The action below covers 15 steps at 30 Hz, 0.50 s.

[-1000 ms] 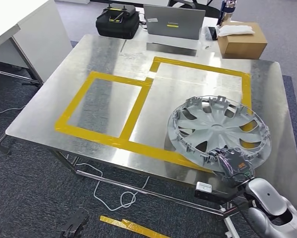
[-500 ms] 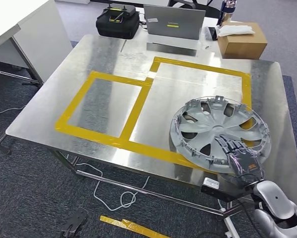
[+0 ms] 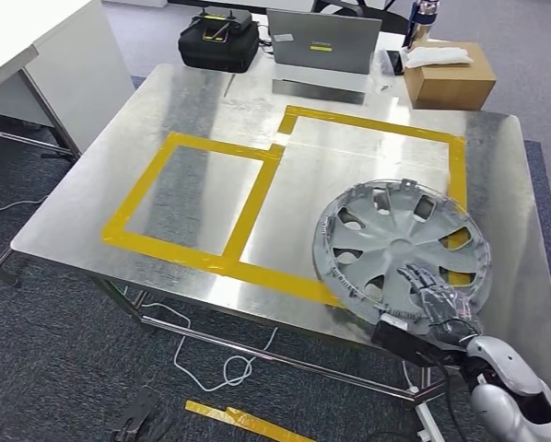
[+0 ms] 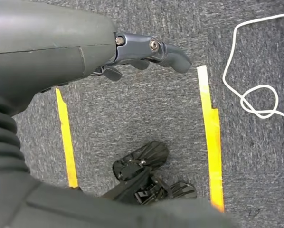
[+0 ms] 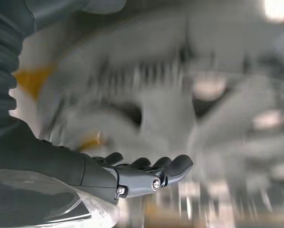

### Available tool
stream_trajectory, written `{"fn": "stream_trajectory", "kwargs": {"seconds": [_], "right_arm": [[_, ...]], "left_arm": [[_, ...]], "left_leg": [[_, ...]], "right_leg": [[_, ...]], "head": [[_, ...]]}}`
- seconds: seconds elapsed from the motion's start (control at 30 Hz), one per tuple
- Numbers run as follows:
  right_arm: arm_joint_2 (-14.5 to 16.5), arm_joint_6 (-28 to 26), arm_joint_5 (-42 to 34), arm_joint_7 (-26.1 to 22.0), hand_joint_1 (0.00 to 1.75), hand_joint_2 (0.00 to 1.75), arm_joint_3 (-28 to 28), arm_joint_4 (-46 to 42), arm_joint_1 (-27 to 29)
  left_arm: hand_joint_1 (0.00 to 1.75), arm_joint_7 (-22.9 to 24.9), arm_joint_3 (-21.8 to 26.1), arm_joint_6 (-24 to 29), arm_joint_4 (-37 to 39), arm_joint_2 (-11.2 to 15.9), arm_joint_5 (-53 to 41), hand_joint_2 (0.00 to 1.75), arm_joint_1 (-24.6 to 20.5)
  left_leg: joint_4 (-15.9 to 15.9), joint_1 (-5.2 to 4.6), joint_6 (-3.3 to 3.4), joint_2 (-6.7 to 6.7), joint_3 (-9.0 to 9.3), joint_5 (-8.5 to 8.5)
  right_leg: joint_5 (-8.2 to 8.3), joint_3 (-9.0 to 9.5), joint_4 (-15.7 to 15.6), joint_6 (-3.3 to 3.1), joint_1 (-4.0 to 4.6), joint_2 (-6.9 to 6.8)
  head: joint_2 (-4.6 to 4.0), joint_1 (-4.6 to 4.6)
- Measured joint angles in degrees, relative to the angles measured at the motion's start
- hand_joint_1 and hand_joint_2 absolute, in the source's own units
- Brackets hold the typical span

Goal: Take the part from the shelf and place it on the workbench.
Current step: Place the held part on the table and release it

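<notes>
So the big round silver-grey plastic hubcap [image 3: 402, 250] is sitting on the shiny steel workbench [image 3: 189, 110], over on the right side near the front edge. It lies mostly inside the larger yellow tape rectangle [image 3: 370, 124], overlapping the tape line along its near edge and at the right. From the head view it looks a bit tilted rather than dead flat, though I can't tell for sure.

The right hand [image 3: 436, 299] is at the hubcap's near rim, fingers [image 3: 418, 276] spread and stretched out over the top face of the spokes, pointing toward the hub. They look laid on the surface or just above it; can't tell if there's real contact. Doesn't look like anything is clamped. In the right wrist view the hubcap [image 5: 162, 90] is a blurry grey mass right next to the straightened fingers [image 5: 169, 166].

Left hand [image 4: 147, 52] hangs down over grey carpet, fingers fairly straight, holding nothing, with yellow floor tape [image 4: 212, 137] and a white cable [image 4: 255, 95] below it.

At the far edge of the bench: a grey laptop [image 3: 323, 41], a black bag [image 3: 218, 41] and a brown cardboard box [image 3: 448, 78].
</notes>
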Motion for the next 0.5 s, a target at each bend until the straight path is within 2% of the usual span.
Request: {"fn": "stream_trajectory", "kwargs": {"seconds": [0.1, 0.27, 0.33, 0.4, 0.5], "right_arm": [[0.01, 4.78, -10.95, 3.98, 0.0, 1.75, -0.15, -1.04, -0.02], [-0.02, 4.77, -22.84, 6.37, 0.0, 1.75, -1.53, -1.21, 0.1], [0.05, 3.01, -22.36, 6.37, 0.0, 1.75, -1.75, -1.21, 0.05], [0.73, -1.21, -18.54, 5.57, 0.0, 1.75, -2.07, -1.21, 0.08], [3.12, -6.82, -14.24, 4.37, 0.0, 1.75, -2.81, -1.19, 0.01]], "left_arm": [[0.0, -1.19, 0.01, 0.14, 0.28, 0.39, 0.61, 0.0, 0.04], [0.0, -3.04, 0.01, 0.46, 1.51, 0.63, 1.05, 0.0, 0.0], [0.0, -3.06, 0.01, 0.56, 1.75, 0.63, 1.21, 0.0, -0.05], [0.0, -2.92, 0.02, 0.95, 1.86, 0.62, 1.5, 0.0, 0.05], [0.0, -2.84, 0.06, 1.69, 1.89, 0.61, 1.88, 0.0, 0.54]], "left_leg": [[0.0, 0.0, 0.0, 0.0, 0.01, 0.0], [0.0, 0.0, 0.0, 0.0, 0.01, 0.0], [0.01, 0.0, 0.0, 0.0, 0.01, 0.0], [0.01, 0.0, 0.0, 0.0, 0.0, 0.0], [0.01, 0.0, 0.0, 0.02, 0.02, 0.0]], "right_leg": [[0.0, 0.0, 0.0, 0.0, 0.0, 0.0], [0.0, 0.0, 0.0, 0.0, 0.0, 0.0], [0.0, 0.01, 0.0, 0.01, 0.0, 0.0], [0.01, 0.01, 0.0, 0.01, 0.0, 0.0], [0.01, 0.01, 0.0, 0.01, 0.0, 0.07]], "head": [[0.0, -0.01], [0.0, -0.01], [0.0, 0.0], [0.0, 0.0], [0.0, -0.01]]}}
